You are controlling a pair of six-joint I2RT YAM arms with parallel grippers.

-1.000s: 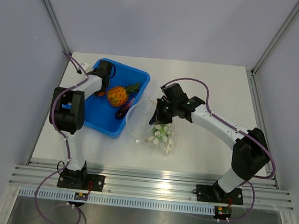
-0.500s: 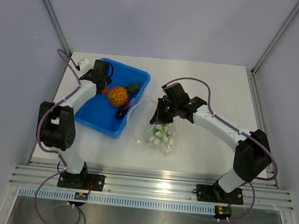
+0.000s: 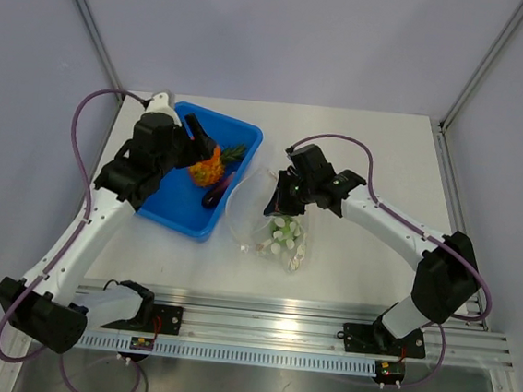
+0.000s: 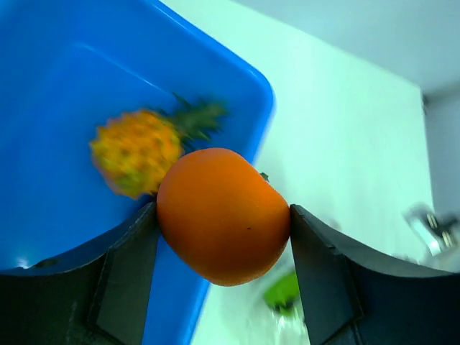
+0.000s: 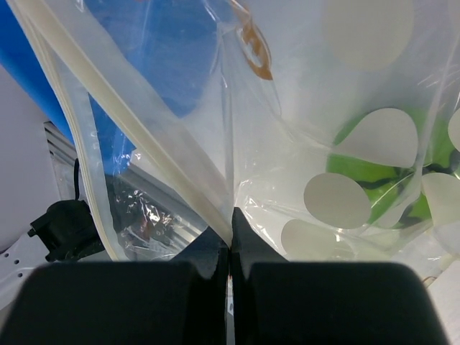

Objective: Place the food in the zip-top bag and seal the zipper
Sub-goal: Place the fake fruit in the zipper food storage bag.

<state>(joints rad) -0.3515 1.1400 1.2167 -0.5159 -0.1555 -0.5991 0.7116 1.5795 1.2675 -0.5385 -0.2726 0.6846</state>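
The left fingers (image 4: 126, 273) are closed on the orange ball (image 4: 223, 215), which is clamped between the two pads, one on each side. In the left wrist view the ball is seen held above the right rim of the blue tray (image 4: 57, 86), partly over the tray and partly over the pale counter (image 4: 345, 122). The pineapple (image 4: 133, 151) is seen lying in the tray behind the ball, blurred, with its green leaves pointed toward the tray's far corner. In the top view the same pineapple (image 3: 209, 166) is found in the tray's right half, and the dark eggplant (image 3: 213, 194) lies just beside it, against the tray's right wall.

The right fingers (image 5: 201, 287) are pressed together, and a fold of the zip-top bag (image 5: 345, 86) is pinched between them at its mouth edge. The zipper (image 5: 129, 108) is seen as a pale strip running diagonally down to the pinch point; a second strip runs along the left of that view, apart from the first, so the mouth is unsealed. The green ball (image 5: 388, 172) with its dark stripe is seen through the dotted film, inside the bag.

From above, the bag (image 3: 272, 229) is seen resting on the counter just right of the tray, its mouth lifted and turned toward the tray, with the green ball in its lower part. The two arms are well apart, the tray's right wall and the bag's mouth between them.
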